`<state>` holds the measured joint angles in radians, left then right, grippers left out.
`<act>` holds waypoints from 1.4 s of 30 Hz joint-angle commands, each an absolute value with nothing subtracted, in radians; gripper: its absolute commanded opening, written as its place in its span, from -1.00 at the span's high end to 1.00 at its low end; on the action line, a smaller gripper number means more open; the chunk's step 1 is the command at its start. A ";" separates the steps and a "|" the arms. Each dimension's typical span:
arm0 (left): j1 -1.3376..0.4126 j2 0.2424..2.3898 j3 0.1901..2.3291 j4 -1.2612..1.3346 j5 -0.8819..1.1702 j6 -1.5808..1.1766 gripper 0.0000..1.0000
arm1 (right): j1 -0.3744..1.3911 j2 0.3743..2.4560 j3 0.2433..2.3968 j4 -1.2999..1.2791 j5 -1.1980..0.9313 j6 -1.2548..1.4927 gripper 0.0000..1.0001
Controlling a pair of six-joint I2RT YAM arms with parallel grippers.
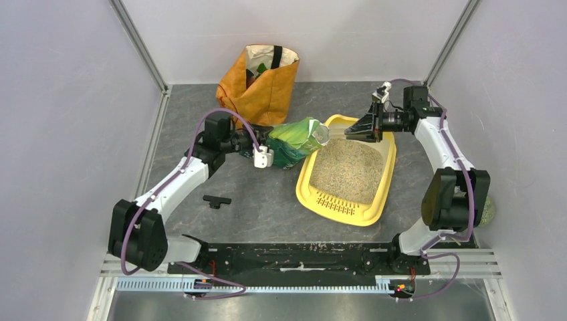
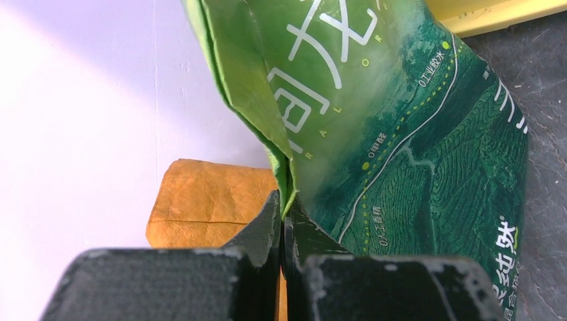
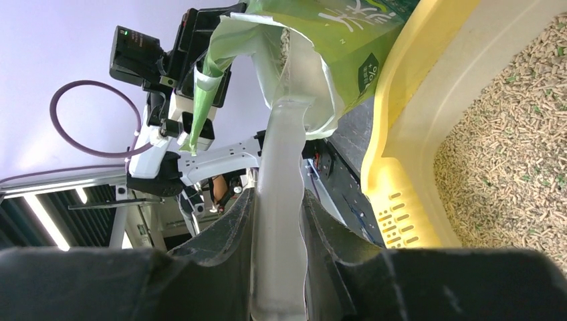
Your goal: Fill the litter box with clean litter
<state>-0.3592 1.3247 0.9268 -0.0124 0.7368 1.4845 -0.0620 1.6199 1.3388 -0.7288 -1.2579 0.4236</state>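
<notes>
Top external: green bag (image 1: 297, 139) overhangs litter box (image 1: 361, 215).

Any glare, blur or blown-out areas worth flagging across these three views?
Top external: evenly lit and sharp, litter box included. Left wrist: wall at left washed out, left claw dark and soft, green bag print crisp. Right wrist: right claw blurred up close, bag's silvery lining shines, litter in focus.

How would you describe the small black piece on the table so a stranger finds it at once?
Start at the grey table, left arm's side. Between that arm's white forearm and the yellow litter box lies a small T-shaped piece. It is black, flat and the smallest thing there.
</notes>
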 commanded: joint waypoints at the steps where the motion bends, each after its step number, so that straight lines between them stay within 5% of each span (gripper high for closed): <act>1: -0.342 1.325 0.999 0.118 0.736 1.548 0.96 | -0.091 1.564 1.353 -0.823 -1.354 0.361 1.00; 16: -0.343 1.362 1.021 0.084 0.730 1.581 0.96 | -0.206 1.577 1.434 -1.208 -1.387 0.030 1.00; 26: -0.343 1.381 1.031 0.076 0.730 1.597 0.96 | -0.308 1.661 1.549 -1.713 -1.386 -0.456 1.00; 42: -0.345 1.387 1.038 0.061 0.741 1.614 0.96 | -0.467 1.577 1.410 -1.740 -1.294 -0.502 1.00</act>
<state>-0.3481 1.3945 0.9699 -0.0162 0.7139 1.5566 -0.4355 1.6363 1.4460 -1.5467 -1.3296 -0.4599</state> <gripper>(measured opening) 0.040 0.339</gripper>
